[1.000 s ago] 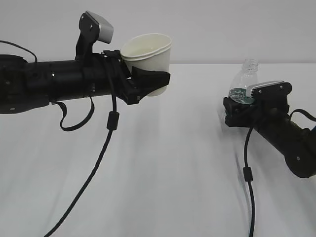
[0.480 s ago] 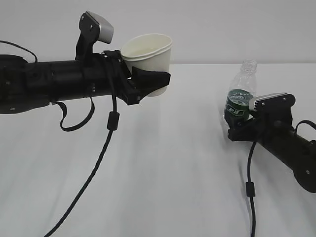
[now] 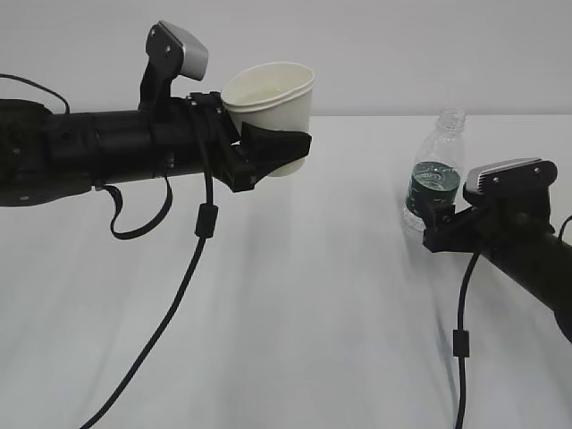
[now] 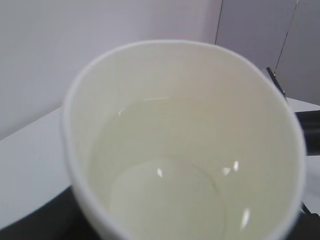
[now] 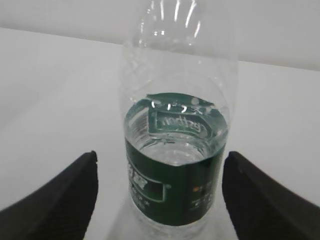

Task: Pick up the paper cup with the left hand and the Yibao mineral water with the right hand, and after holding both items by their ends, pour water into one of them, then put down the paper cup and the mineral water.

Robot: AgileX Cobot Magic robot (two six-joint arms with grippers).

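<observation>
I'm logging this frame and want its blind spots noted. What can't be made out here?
- Bottle base: exterior view, hidden behind the right tool; right wrist view, cut off by the bottom edge.
- Cup base: exterior view, covered by the left tool; left wrist view, blurred and cropped.
- Label print: too blurred.

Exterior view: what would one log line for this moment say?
left hand: holding paper cup aloft, water inside | right hand: open, around Yibao mineral water | bottle: upright on table

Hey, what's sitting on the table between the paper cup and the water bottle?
Nothing: in the exterior view, only bare white table separates the paper cup from the water bottle.
</observation>
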